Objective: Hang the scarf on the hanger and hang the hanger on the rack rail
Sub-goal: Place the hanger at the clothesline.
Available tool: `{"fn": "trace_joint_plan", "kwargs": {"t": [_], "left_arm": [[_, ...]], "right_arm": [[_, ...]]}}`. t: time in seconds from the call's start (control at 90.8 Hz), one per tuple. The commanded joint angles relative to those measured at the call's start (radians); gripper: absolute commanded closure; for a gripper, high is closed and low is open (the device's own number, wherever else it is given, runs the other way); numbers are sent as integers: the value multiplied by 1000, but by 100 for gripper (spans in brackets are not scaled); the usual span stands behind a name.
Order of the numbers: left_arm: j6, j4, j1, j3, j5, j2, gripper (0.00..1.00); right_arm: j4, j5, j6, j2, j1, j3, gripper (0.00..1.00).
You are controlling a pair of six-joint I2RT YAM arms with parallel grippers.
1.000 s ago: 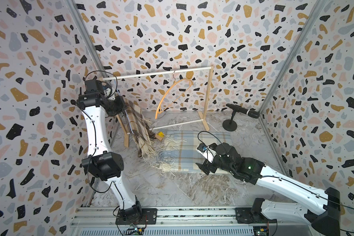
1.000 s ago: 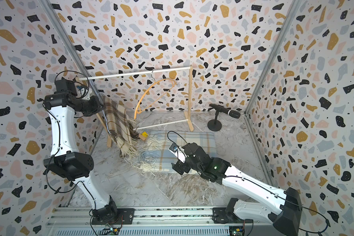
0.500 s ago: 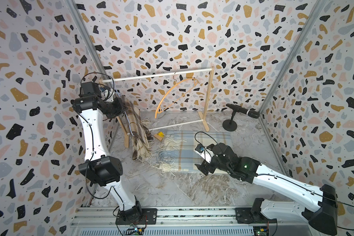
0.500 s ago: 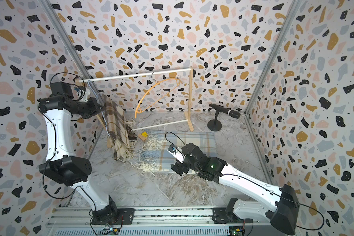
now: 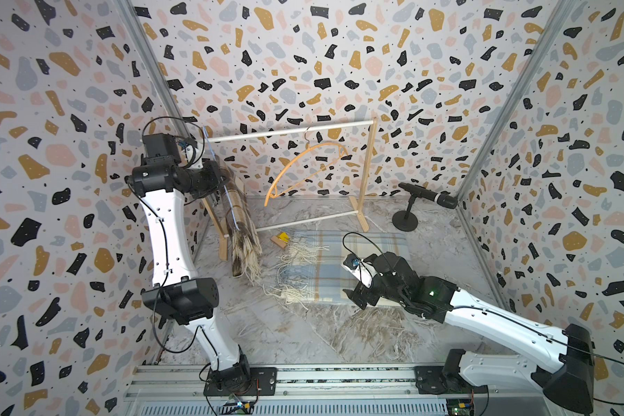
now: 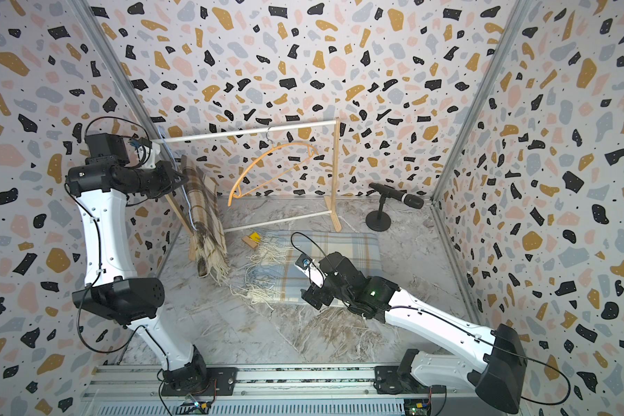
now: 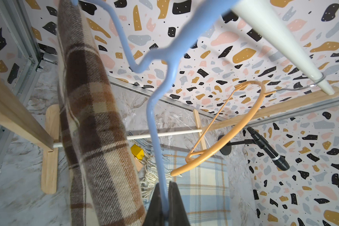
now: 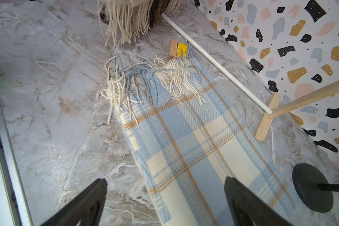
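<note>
The brown plaid scarf [image 7: 90, 117], thick woven wool with a cream fringe, is draped over a thin blue hanger [image 7: 155, 117] and drops straight down beside the rack's left post, its fringe just reaching the marbled floor [image 5: 303, 342]. The left gripper [image 7: 164, 185] is pressed together on one of that hanger's sloping shoulders. The hook end sits up by the left end of the white rail [image 5: 285, 132], but I cannot tell whether it is over the rail. The pale blue plaid scarf [image 8: 194, 137] is not yet hung. It lies folded flat on the floor in front of the rack, with its tangled cream-and-blue fringe nearest the brown scarf and a small yellow block [image 5: 281, 239]. The right gripper [image 8: 165, 179] is spread wide just above its near end. From this claw the cloth's long axis runs straight ahead toward the fringe, a little off-centre under the jaws. The right arm is much the nearer, so a short drop and a pinch looks like what this scarf needs. A curved orange hanger [image 7: 228, 140] hangs empty and tilted from the rail, and a black microphone [image 5: 429, 196] stands on its round base beyond the right post.
</note>
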Motion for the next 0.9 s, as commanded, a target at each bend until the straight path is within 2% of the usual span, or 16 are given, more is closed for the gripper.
{"fn": "trace_joint_plan", "kwargs": {"t": [0.0, 0.418, 0.617, 0.727, 0.892], "left_arm": [[-6, 90, 0, 66, -1, 22, 100], [-77, 162, -1, 127, -13, 120, 100], [-64, 141, 0, 122, -19, 140, 100], [-41, 133, 1, 57, -43, 106, 100], [-10, 157, 1, -81, -72, 22, 86]], "right_arm": [[9, 10, 17, -14, -3, 24, 1], [10, 5, 33, 12, -2, 31, 1], [10, 7, 35, 15, -3, 31, 1], [9, 12, 33, 15, -3, 31, 1], [-13, 31, 35, 16, -9, 39, 1]]}}
